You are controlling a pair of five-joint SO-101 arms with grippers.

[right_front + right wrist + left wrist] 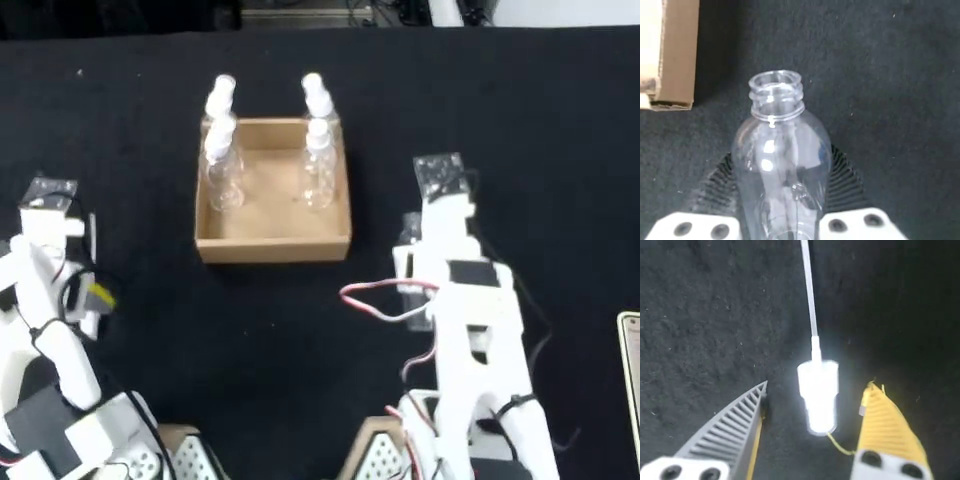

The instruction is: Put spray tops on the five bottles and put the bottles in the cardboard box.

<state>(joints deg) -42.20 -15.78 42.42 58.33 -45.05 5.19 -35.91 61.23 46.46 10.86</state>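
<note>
A clear bottle (782,165) with an open, capless neck sits between the black ribbed fingers of my right gripper (785,152), which is shut on its body. In the high view this gripper (432,215) is just right of the cardboard box (272,245). A white spray top (818,395) lies on the black cloth, its thin dip tube pointing away. My left gripper (818,385) is open around it, with gaps on both sides. This gripper (50,215) is at the table's left. Several capped bottles stand at the box, two inside (222,165) and two by its back rim (220,95).
The box's corner (670,50) shows close beside the held bottle. Red and white cables (385,300) loop off the right arm. A pale flat object (630,360) lies at the right edge. Black cloth lies bare between the arms and in front of the box.
</note>
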